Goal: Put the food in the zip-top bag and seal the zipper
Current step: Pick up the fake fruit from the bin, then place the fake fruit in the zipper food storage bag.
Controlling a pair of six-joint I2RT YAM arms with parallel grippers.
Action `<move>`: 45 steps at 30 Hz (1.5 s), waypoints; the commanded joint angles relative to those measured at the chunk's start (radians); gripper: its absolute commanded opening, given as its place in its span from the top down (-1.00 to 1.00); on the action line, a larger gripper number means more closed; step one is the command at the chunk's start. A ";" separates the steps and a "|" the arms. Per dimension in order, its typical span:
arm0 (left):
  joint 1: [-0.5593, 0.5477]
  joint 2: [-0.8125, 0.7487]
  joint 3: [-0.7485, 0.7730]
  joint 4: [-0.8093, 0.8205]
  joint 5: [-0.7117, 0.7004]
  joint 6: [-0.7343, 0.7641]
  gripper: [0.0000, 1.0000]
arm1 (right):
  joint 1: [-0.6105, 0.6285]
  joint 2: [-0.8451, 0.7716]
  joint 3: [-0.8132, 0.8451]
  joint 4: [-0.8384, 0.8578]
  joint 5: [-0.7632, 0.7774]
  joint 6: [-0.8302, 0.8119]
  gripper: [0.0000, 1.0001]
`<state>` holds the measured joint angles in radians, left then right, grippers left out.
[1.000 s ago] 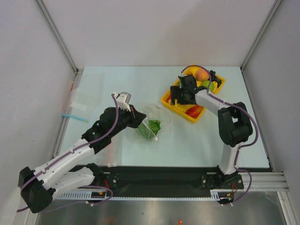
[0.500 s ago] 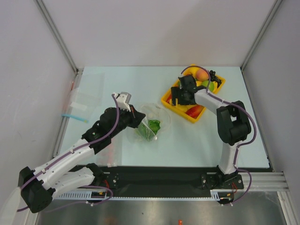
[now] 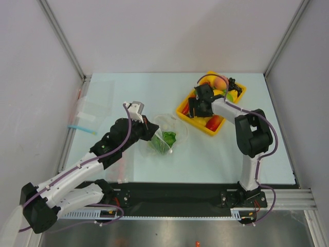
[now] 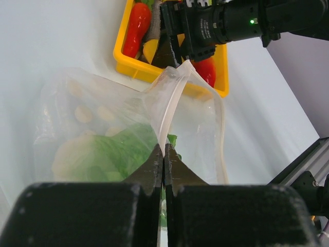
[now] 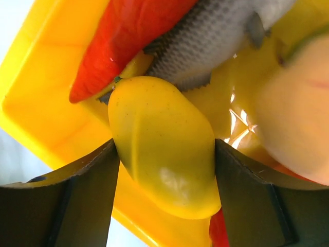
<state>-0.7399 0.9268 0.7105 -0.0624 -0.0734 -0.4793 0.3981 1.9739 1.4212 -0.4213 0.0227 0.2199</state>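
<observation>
The clear zip-top bag lies mid-table with green-white lettuce inside. My left gripper is shut on the bag's mouth edge. In the left wrist view the gripper pinches the whitish zipper strip and holds the mouth up, with the lettuce behind it. My right gripper is down in the yellow tray. In the right wrist view it is shut on a yellow lemon-like fruit, with both fingers against its sides.
The tray also holds a peach, a green apple, a red fruit and a grey toy fish. A flat clear bag with a blue strip lies at the far left. Frame posts stand at the back corners.
My right arm has shifted slightly left and back over the tray. The left arm and the bag have not visibly moved.
</observation>
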 commanded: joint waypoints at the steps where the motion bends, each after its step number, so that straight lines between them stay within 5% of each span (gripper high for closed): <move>1: -0.007 -0.002 0.020 0.021 -0.020 0.027 0.99 | 0.012 -0.128 -0.045 0.006 0.000 0.007 -0.10; 20: -0.012 0.024 0.056 -0.008 -0.012 0.033 0.99 | 0.012 -0.595 -0.379 0.298 0.019 0.082 0.04; 34: -0.012 0.109 0.191 -0.128 0.026 0.005 0.98 | 0.027 -0.946 -0.643 0.674 -0.282 0.101 0.09; 45: -0.012 0.179 0.316 -0.168 0.141 -0.036 0.99 | 0.054 -1.061 -0.775 0.927 -0.540 0.133 0.16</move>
<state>-0.7464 1.0943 0.9459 -0.2375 -0.0025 -0.4889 0.4377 0.9291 0.6544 0.3744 -0.4217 0.3420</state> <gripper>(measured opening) 0.012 0.722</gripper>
